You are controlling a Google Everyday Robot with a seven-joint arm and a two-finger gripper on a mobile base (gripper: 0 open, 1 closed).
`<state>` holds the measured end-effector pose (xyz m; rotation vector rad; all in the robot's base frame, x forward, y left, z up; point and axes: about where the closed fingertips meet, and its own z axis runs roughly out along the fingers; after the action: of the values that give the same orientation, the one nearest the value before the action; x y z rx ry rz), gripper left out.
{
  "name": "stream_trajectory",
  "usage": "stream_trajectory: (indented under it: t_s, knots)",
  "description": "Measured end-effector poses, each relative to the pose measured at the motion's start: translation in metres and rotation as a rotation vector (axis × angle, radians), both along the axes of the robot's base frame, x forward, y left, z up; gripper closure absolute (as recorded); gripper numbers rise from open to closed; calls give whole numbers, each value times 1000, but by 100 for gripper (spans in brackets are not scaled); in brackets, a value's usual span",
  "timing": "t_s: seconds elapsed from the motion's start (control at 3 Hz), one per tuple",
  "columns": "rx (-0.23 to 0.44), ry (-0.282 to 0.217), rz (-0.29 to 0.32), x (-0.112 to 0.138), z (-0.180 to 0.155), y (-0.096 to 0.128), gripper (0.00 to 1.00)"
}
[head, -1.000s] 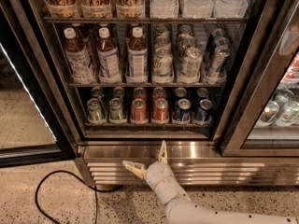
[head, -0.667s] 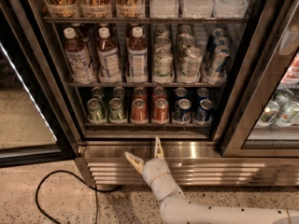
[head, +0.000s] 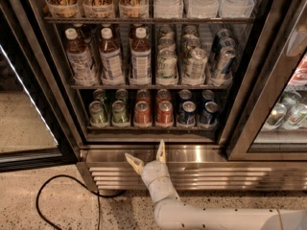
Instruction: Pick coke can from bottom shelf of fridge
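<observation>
Two red coke cans stand side by side in the front row of the bottom shelf of the open fridge, with more red cans behind them. Green cans stand to their left and blue cans to their right. My gripper is open, its two cream fingers spread apart. It hangs in front of the shiny louvred base, below the shelf and just under the red cans. It holds nothing.
The rack above holds bottles and tall cans. The glass door swings open at the left. A black cable loops on the speckled floor. A second cooler stands at the right.
My gripper has shifted slightly left in front of the base, staying open. The cans have not moved.
</observation>
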<state>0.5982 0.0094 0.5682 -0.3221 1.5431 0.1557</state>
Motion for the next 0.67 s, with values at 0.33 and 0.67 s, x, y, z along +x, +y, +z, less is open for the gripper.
stream_trajectory:
  t_s: [0.33,0.67]
  knots:
    - [38,-45,-66,14,4,-1,12]
    - [37,-94,-114,27,11,-2,14]
